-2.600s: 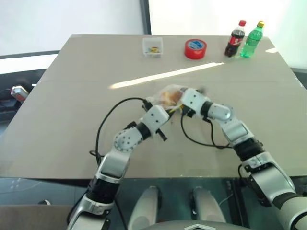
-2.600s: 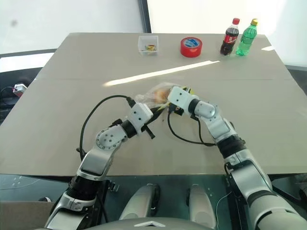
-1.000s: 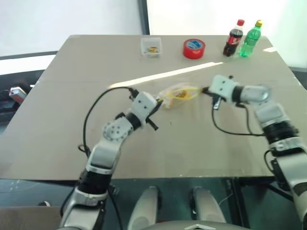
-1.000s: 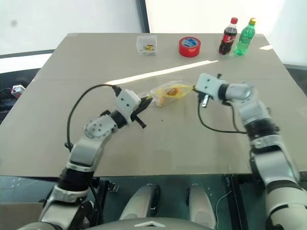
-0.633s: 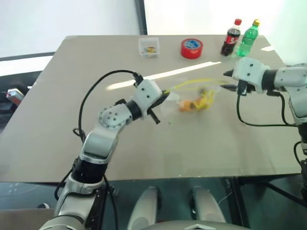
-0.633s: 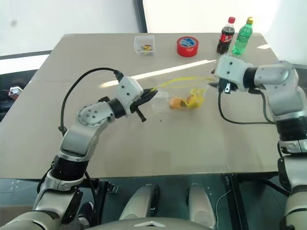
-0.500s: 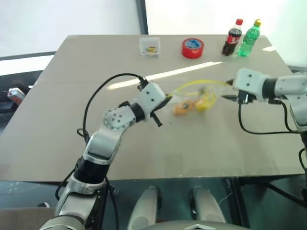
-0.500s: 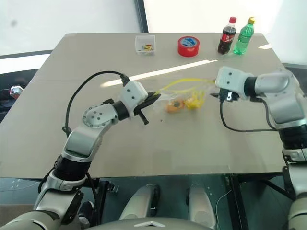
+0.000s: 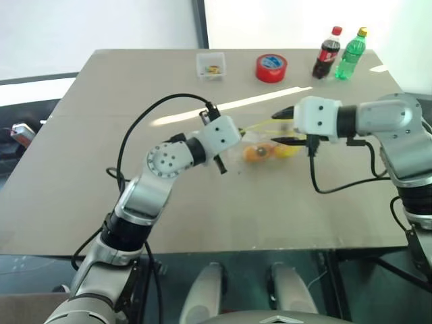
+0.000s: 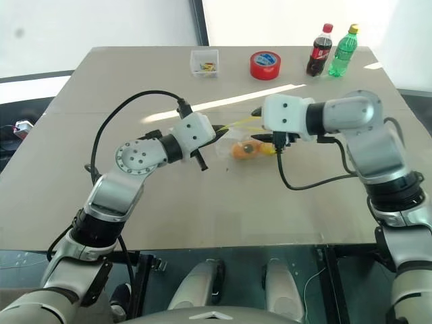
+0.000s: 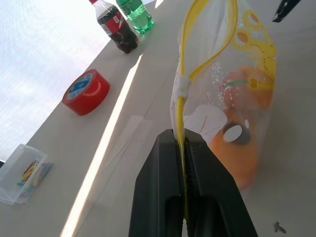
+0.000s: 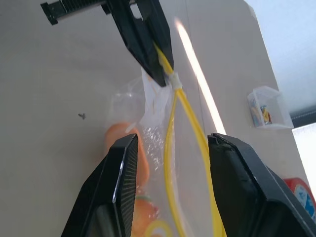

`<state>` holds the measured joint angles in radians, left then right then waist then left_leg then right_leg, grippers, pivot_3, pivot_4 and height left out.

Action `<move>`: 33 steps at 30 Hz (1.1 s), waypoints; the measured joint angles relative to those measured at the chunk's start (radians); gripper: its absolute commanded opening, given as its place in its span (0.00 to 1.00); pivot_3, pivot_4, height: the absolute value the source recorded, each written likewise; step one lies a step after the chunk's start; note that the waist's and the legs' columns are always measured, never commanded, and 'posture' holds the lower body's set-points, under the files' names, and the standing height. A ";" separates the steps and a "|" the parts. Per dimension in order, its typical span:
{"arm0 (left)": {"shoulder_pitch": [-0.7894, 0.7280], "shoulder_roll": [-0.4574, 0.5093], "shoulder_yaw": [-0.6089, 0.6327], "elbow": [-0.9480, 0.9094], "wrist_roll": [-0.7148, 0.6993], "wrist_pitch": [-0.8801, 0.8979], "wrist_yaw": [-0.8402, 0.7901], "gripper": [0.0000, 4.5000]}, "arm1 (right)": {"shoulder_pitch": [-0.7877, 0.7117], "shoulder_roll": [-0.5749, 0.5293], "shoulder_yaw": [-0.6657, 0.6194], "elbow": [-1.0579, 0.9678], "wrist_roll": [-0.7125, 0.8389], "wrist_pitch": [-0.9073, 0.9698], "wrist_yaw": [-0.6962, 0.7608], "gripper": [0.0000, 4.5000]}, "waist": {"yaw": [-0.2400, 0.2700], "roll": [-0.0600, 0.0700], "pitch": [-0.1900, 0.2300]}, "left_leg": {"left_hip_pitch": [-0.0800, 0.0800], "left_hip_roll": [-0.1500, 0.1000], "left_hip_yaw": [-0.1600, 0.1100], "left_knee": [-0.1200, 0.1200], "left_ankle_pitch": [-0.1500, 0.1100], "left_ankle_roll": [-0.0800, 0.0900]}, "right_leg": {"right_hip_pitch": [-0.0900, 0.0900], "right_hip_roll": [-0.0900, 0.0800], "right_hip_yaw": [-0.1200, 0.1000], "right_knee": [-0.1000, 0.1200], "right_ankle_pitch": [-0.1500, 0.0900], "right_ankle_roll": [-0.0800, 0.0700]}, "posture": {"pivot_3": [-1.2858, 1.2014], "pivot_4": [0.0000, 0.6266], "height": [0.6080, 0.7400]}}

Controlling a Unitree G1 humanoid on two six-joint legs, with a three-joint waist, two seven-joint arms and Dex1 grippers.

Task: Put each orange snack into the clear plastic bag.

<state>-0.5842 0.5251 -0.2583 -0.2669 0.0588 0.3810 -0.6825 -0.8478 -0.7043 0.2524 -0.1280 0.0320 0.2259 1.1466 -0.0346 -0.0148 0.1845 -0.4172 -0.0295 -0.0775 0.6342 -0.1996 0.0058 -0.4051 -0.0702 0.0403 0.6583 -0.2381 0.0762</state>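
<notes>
Left fingers pinch the bag's seal; right fingers stand parted at its mouth.

The left fingers [image 11: 183,163] are clenched on the yellow seal strip of the clear plastic bag [image 11: 232,89], which hangs just past their tips above the counter [image 9: 223,202]. Both orange snacks [image 9: 257,153] sit inside the bag, low in its belly, one against the other. The right fingers [image 12: 170,163] are released and parted, their tips on either side of the open yellow loop of the seal and facing the left fingers across the bag; whether they touch the plastic cannot be told. Well beyond both sets of fingers, along the counter's far edge, stand a small clear box [image 9: 212,65], a red tape roll [image 9: 271,68], a cola bottle [image 9: 327,53] and a green bottle [image 9: 353,53].
</notes>
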 measured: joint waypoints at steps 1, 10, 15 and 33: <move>-0.005 0.001 -0.004 -0.004 0.001 0.001 -0.010 0.00 | -0.006 0.020 0.018 0.009 -0.011 -0.022 -0.001 0.50 | -0.001 0.000 0.000 | 0.000 0.000 0.000 0.000 0.000 0.000 | 0.000 0.000 0.000 0.000 0.000 0.000 | 0.52 0.24 1.00; -0.013 0.023 -0.019 -0.063 0.002 0.025 -0.057 0.00 | -0.047 0.103 0.066 0.097 -0.064 -0.111 -0.018 0.50 | -0.002 0.000 0.000 | 0.000 0.000 0.000 0.000 0.000 0.000 | 0.000 0.000 0.000 0.000 0.000 0.000 | 0.52 0.24 1.00; -0.013 0.032 -0.019 -0.073 0.011 0.029 -0.061 0.00 | -0.049 0.109 0.081 0.127 -0.078 -0.141 -0.017 0.50 | -0.003 0.000 0.000 | 0.000 0.000 0.000 0.000 0.000 0.000 | 0.000 0.000 0.000 0.001 0.000 0.000 | 0.52 0.24 1.00; -0.013 0.039 -0.019 -0.075 0.018 0.032 -0.062 0.00 | -0.051 0.075 0.080 0.124 -0.076 -0.144 0.000 0.20 | -0.003 0.000 0.000 | 0.000 0.000 0.000 0.000 0.000 0.000 | 0.000 0.000 0.000 0.001 0.000 0.000 | 0.52 0.24 1.00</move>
<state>-0.5975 0.5643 -0.2774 -0.3416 0.0767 0.4130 -0.7440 -0.8986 -0.6288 0.3320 -0.0041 -0.0444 0.0814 1.1462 -0.0381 -0.0148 0.1845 -0.4171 -0.0295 -0.0777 0.6342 -0.1995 0.0058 -0.4052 -0.0699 0.0402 0.6591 -0.2381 0.0762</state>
